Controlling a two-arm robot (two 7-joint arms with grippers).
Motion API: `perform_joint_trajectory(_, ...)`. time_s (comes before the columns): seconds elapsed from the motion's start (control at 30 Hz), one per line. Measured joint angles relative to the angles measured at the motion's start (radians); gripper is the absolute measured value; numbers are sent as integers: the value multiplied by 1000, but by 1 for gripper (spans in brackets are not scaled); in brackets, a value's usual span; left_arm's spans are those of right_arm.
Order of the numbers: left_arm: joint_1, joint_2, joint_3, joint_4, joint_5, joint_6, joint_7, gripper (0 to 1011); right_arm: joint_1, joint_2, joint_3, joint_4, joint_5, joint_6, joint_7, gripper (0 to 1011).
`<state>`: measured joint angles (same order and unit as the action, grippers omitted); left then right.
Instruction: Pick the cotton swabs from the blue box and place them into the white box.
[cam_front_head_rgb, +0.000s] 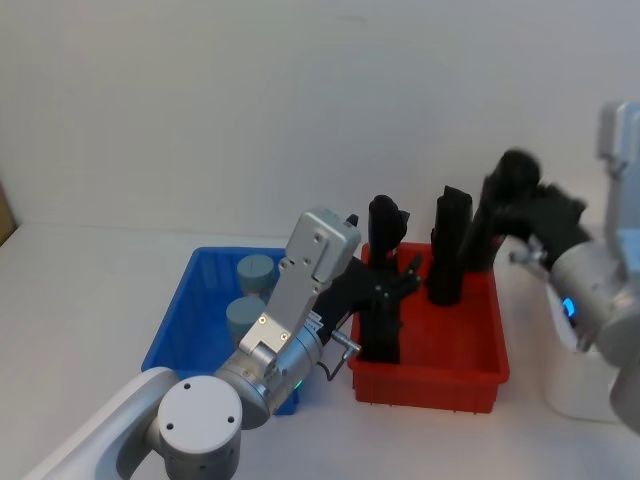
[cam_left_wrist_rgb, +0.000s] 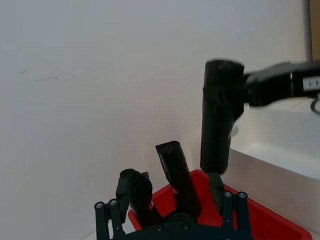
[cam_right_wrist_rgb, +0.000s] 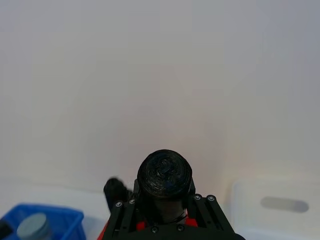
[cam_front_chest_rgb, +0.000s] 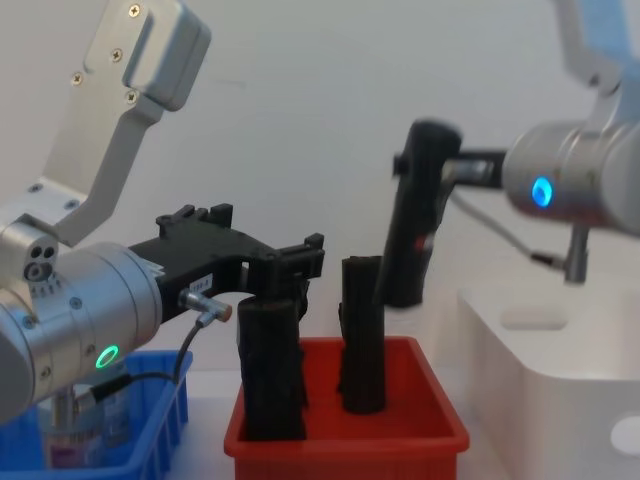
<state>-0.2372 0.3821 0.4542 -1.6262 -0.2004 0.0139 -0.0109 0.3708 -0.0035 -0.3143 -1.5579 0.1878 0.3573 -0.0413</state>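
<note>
The right hand (cam_front_chest_rgb: 425, 165) is pinched on a black cylinder (cam_front_chest_rgb: 405, 260) near its top. It holds the cylinder tilted in the air over the right end of the red bin (cam_front_chest_rgb: 345, 440), close to the white box (cam_front_chest_rgb: 540, 350). The right wrist view looks straight onto the cylinder's round end in that grip. The chest view gives its whole length, with the lower end above the bin's rim.

The left hand (cam_front_head_rgb: 388, 285) is spread, its fingers (cam_left_wrist_rgb: 107, 215) on either side of the near standing cylinder (cam_front_chest_rgb: 270, 380) in the red bin. Whether they touch it I cannot tell. The left wrist view shows the wide gap between the fingers, while the head view shows the arm crossing above the blue box's right edge.

The blue box (cam_front_head_rgb: 175, 330) sits just beside the red bin on the left. The white box stands to the right, with a narrow strip of table (cam_front_head_rgb: 80, 300) between it and the red bin. Open table lies left of the blue box, and the box's left half shows bare floor.

There are four black cylinders: one held, the near one, and two far standing cylinders (cam_front_chest_rgb: 362, 335). The cotton swabs (cam_front_head_rgb: 256, 270) are two jars, both in the blue box's right half, one behind the other.
</note>
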Motion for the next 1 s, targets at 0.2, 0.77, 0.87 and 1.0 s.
perform_joint_trajectory(0.2, 0, 0, 0, 0, 0, 0, 0, 1003, 21, 5, 30, -15, 23, -47, -34, 447)
perform_joint_trajectory(0.77, 0, 0, 0, 0, 0, 0, 0, 1003, 91, 24, 109, 65, -1, -126, -170, 447)
perform_joint_trajectory(0.87, 0, 0, 0, 0, 0, 0, 0, 1003, 102, 26, 119, 96, -14, -126, -194, 447)
perform_joint_trajectory(1.0, 0, 0, 0, 0, 0, 0, 0, 1003, 113, 27, 128, 130, -28, -117, -220, 447)
